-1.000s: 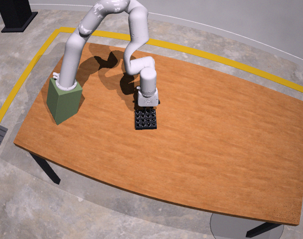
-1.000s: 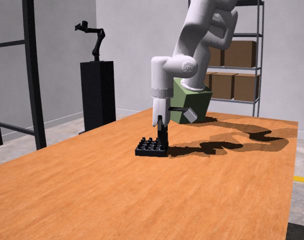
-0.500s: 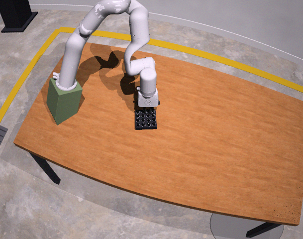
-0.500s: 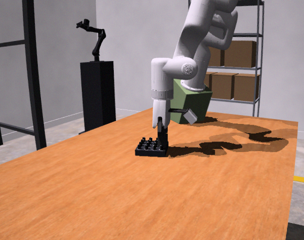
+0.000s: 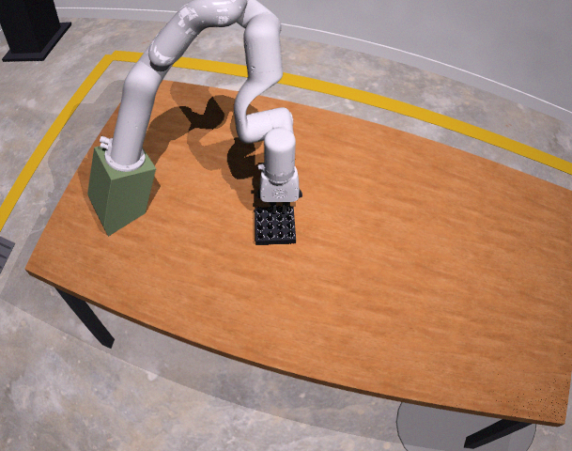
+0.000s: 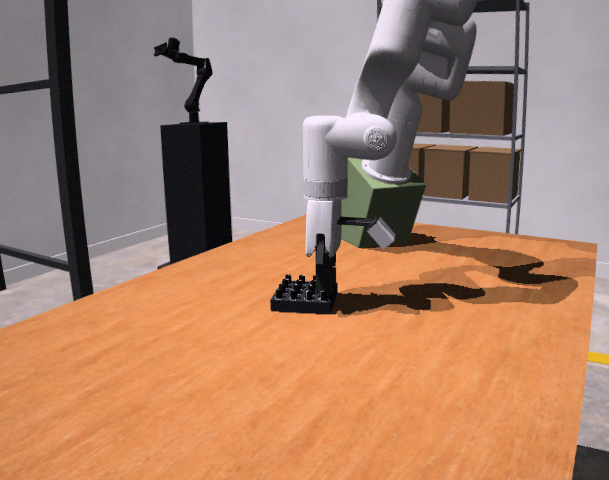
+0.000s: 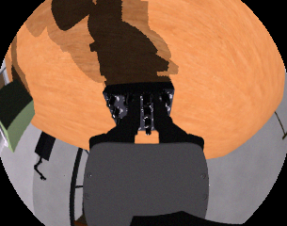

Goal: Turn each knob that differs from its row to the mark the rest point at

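White rounded arm (image 5: 262, 53) (image 6: 392, 56), 1 patterned round joint cap (image 6: 376, 138), black fingers (image 6: 325, 269)

The white arm (image 5: 262, 48) (image 6: 392, 56) arches up from its base and bends down through the elbow to an upright wrist (image 5: 279, 152) (image 6: 322, 155). Below it the pincer (image 5: 281, 209) (image 6: 326, 290) (image 7: 147, 100) points straight down, its two dark fingers roughly parallel, parted by a narrow gap, low over the bench.
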`<state>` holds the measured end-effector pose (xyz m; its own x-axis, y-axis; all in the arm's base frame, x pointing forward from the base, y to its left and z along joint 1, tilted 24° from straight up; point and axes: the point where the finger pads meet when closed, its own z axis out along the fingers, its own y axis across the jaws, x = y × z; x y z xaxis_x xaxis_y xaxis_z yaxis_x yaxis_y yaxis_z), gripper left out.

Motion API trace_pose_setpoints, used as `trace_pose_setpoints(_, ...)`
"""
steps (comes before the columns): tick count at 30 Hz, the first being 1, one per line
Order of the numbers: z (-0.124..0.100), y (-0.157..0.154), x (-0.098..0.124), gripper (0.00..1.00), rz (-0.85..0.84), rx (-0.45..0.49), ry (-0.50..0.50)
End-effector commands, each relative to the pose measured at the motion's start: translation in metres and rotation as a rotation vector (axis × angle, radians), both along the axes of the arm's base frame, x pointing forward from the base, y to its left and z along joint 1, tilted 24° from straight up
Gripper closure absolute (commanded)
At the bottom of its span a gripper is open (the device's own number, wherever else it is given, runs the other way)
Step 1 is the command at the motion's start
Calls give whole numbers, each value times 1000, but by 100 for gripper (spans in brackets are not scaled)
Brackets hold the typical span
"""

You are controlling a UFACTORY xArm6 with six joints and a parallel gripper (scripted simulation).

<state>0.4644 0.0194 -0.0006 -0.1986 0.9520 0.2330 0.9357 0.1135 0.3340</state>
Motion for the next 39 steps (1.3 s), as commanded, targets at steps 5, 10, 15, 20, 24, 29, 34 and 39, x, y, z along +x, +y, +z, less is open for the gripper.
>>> trace_pose_setpoints(5, 1, 0, 1, 81, -1, 0, -3)
trace_pose_setpoints(10, 1, 0, 1, 81, -1, 0, -3)
trace_pose_setpoints(15, 1, 0, 1, 81, -1, 0, -3)
trace_pose_setpoints(20, 1, 0, 1, 92, -1, 0, -3)
trace_pose_setpoints(24, 1, 0, 1, 92, -1, 0, -3)
trace_pose_setpoints(29, 1, 0, 1, 92, -1, 0, -3)
trace_pose_setpoints(34, 1, 0, 1, 92, -1, 0, -3)
trace_pose_setpoints(39, 1, 0, 1, 92, -1, 0, -3)
